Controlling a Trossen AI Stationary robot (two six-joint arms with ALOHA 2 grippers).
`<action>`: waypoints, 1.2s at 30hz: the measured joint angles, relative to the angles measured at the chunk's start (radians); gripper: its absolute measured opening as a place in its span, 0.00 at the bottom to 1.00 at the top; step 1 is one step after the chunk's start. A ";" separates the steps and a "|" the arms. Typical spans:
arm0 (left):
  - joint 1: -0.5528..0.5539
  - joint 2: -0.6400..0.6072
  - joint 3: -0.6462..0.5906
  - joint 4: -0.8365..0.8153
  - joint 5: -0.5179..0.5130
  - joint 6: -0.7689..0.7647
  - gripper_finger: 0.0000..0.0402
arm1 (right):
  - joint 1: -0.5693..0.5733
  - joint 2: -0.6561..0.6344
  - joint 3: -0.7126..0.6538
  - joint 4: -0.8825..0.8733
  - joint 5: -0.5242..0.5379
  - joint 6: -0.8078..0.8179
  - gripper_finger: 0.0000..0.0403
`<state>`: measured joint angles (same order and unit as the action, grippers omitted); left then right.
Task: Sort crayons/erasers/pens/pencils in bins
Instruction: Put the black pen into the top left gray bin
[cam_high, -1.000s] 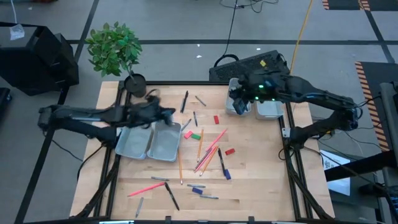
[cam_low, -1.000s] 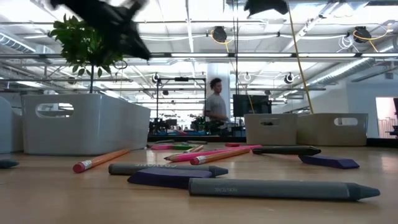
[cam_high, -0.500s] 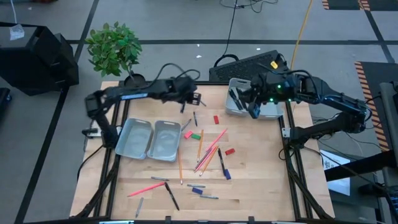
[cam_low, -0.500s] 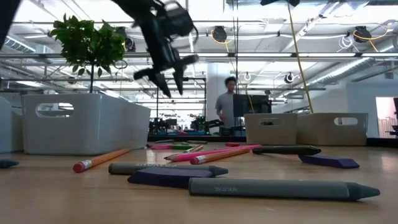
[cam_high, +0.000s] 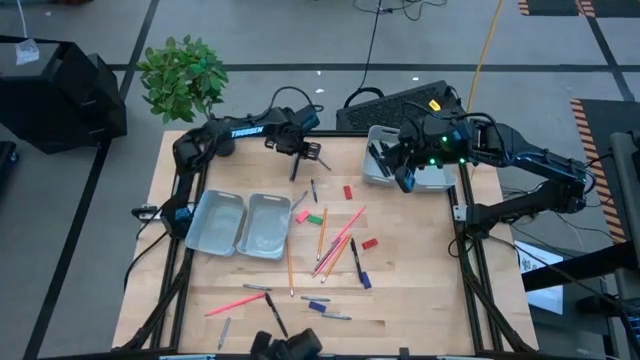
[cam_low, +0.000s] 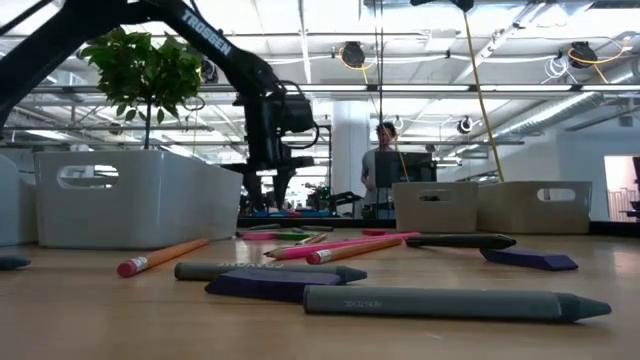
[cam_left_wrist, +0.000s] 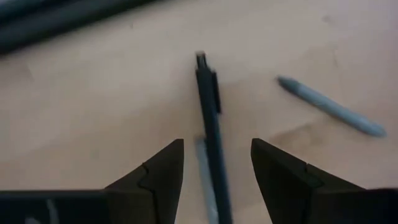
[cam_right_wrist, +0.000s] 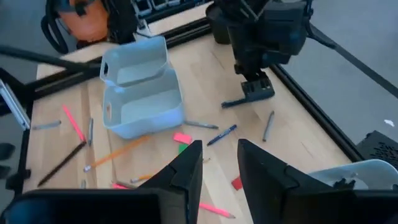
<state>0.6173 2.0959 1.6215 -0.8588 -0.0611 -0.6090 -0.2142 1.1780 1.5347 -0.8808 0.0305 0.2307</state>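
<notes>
Up at the far edge of the counter (cam_high: 200, 300), the left end effector (cam_high: 306, 156) hangs low over a black pen (cam_left_wrist: 210, 118), its two fingers (cam_left_wrist: 157, 174) spread with the pen lying between them on the wood. Just beside that pen lies a short grey stick, and a grey crayon (cam_left_wrist: 329, 107) rests a little farther off. From table height the same end effector (cam_low: 272, 180) points down behind the clutter, with a potted plant (cam_high: 185, 80) near the counter's far left corner.

Meanwhile the right end effector (cam_high: 402, 175) hovers above the far right pair of bins (cam_high: 432, 180), fingers (cam_right_wrist: 186, 171) parted and holding nothing; dark sticks already lie in the left bin of that pair. The other pair of bins (cam_high: 240, 225) sits left of centre.

Loose between the pairs are erasers: a red eraser (cam_high: 348, 191), a green eraser (cam_high: 315, 218) and a pink eraser (cam_high: 302, 214) close together, and another red one near the middle. Orange and pink pencils (cam_high: 335, 245) cross in a heap at the centre, and more pens and crayons lie along the near edge. Beyond the counter, a person (cam_low: 385, 170) stands in the room.
</notes>
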 joint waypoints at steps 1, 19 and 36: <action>0.005 0.006 0.000 0.008 -0.013 0.016 0.48 | 0.000 0.002 -0.008 0.031 0.000 0.002 0.23; 0.002 0.085 -0.007 0.056 0.057 0.127 0.48 | -0.002 0.013 -0.324 0.484 0.000 0.190 0.23; -0.040 0.089 -0.007 0.005 0.024 0.123 0.08 | 0.001 0.012 -0.340 0.301 0.074 0.304 0.23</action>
<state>0.5777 2.1853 1.6148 -0.8537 -0.0366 -0.4859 -0.2131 1.1896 1.1942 -0.5798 0.1046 0.5345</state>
